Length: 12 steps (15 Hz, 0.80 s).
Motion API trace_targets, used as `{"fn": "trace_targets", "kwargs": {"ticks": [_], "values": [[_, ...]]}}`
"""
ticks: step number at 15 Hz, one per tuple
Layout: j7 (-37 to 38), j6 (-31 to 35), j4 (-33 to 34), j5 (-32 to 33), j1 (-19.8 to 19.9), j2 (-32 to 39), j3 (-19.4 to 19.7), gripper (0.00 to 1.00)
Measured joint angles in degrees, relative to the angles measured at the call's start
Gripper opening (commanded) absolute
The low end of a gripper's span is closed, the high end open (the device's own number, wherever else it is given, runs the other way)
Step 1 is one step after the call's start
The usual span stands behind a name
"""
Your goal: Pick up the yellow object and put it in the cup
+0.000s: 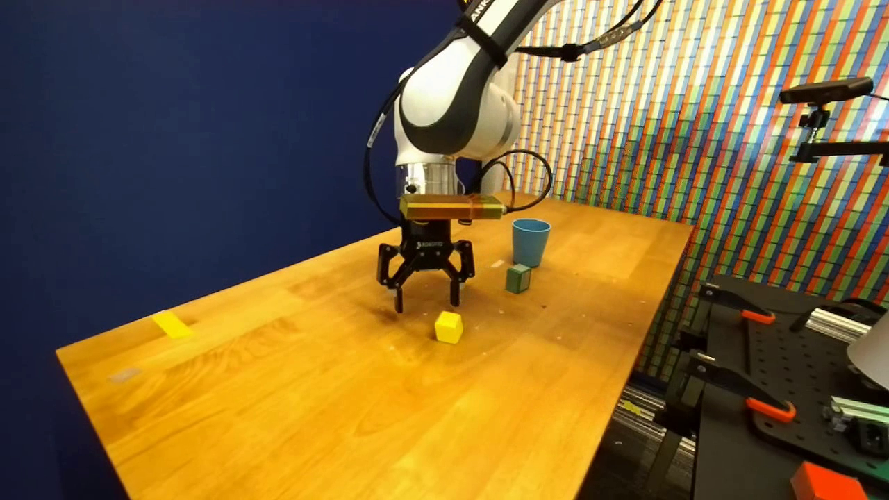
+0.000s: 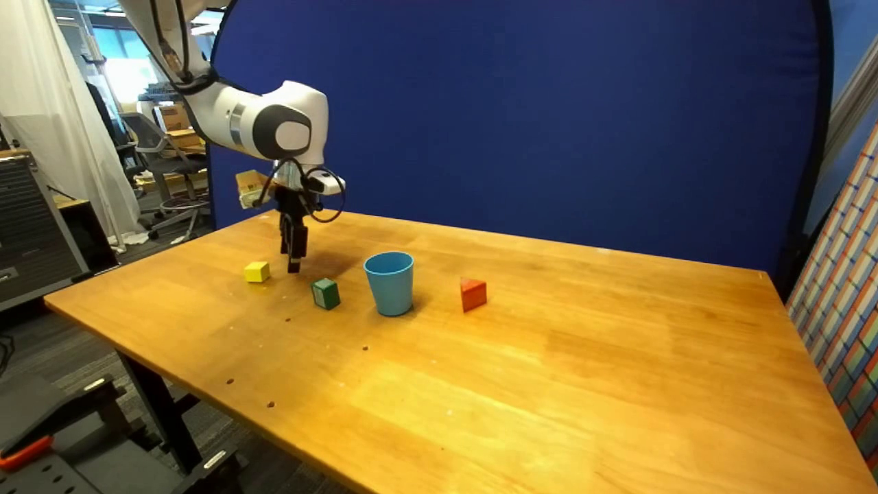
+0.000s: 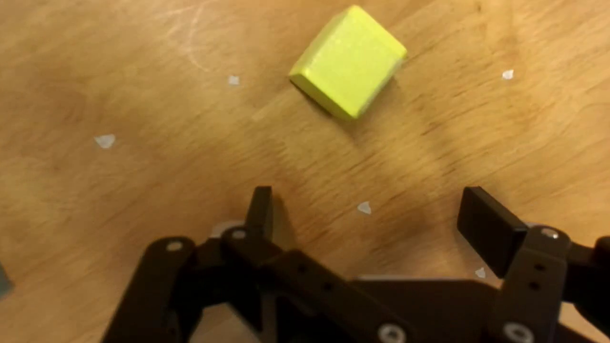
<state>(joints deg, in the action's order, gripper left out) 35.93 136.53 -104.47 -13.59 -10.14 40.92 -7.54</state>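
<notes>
A: Status?

B: In an exterior view: black metal-looking two-finger gripper (image 1: 426,300) low over the honey-brown wooden table (image 1: 347,417), fingers spread, holding nothing. Bright yellow painted-looking cube (image 1: 449,327) on the table, near the fingertips at 5 o'clock, not between them. Flat yellow tape strip (image 1: 172,324) at the cube's 9 is not the target.

A: So progress?

B: Approach stage, I'd say. To do: align, grasp, lift, carry, drop into the teal-blue tapered plastic-looking cup (image 1: 530,243), upright at the cube's 1–2 o'clock.

A: Anything hidden there?

B: Yes. In an exterior view: orange-red matte wedge-shaped block (image 2: 473,295) at the cup's 3 o'clock, seen only there. Dark green cube-like block (image 2: 325,293) at the cup's 9, between cup and yellow cube; carry height matters, I think. Fingers nearly in line at that angle, so gap unreadable.

A: Wrist view?

B: Cube at 12 o'clock of the finger gap, turned corner-on; neither exterior view shows that twist as clearly. No cup in frame. Grey-green sliver (image 3: 4,282) at the edge, 8 o'clock, too cropped to name. Likely needs a move toward 12 plus a wrist turn before gripping.
</notes>
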Motion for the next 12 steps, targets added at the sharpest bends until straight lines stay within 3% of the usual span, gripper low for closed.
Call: {"fn": "trace_targets", "kwargs": {"ticks": [2, 7, 12], "values": [[2.54, -1.62, 2.93, -1.91, -0.22, 2.6, 0.59, 1.0], [10.21, -1.96, 2.4, -8.53, -1.1, 2.63, 0.33, 1.0], [17.88, 6.22, -3.44, -14.13, -3.73, 0.45, -0.46, 1.0]]}}
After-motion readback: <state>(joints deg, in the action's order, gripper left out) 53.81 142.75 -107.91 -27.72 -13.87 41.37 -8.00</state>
